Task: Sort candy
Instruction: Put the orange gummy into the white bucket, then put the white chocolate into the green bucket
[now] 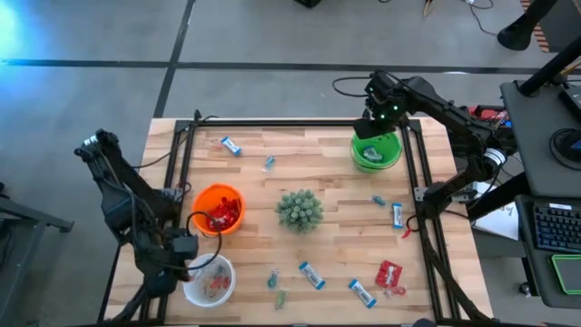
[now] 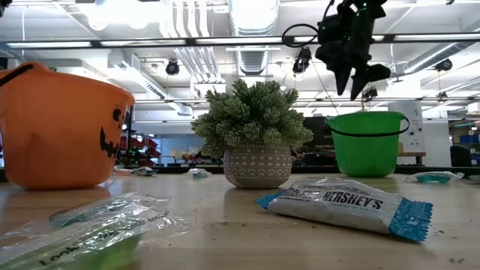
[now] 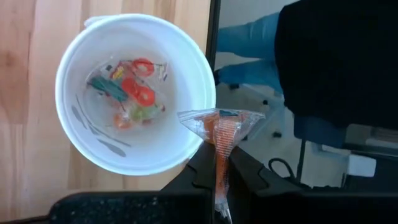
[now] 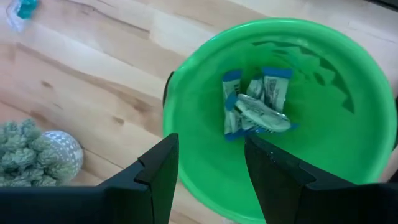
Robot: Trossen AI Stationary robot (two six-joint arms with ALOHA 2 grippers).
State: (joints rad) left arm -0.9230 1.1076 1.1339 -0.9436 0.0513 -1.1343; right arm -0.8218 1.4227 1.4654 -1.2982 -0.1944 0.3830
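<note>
- Left gripper (image 3: 219, 186) was clamped fully shut on a clear-wrapped orange candy (image 3: 219, 130), hovering at the rim of the white bowl (image 3: 74, 130) at the near-left table corner.
- Risk: the wrapper hung over the bowl's edge rather than its middle; a release there could have dropped it onto the rim or off the table edge just beside the bowl.
- Risk: only a thin strip of wrapper was pinched, so it might have slipped early or clung to a finger on opening.
- Right gripper (image 4: 208, 171) hung above the green bucket (image 1: 392, 156) at the far right, jaws parted and empty. Blue-and-white bars (image 4: 258, 106) lay at the bucket's bottom.
- Risk: a low exit by the right arm could have clipped the bucket rim or its handle and tipped it.
- Candy state: white bowl held clear-wrapped red and orange pieces (image 3: 134, 87); the orange pumpkin bucket (image 1: 201, 200) held red packets (image 1: 222, 216).
- Unsorted on the table: blue-and-white bars (image 1: 311, 274) near the front, one bar at the far left (image 1: 231, 145), a red packet (image 1: 388, 273) front right, small teal pieces (image 1: 269, 163).
- Potted plant (image 1: 300, 209) sat mid-table, between the loose pieces and the buckets; a low reach across could have knocked it.
</note>
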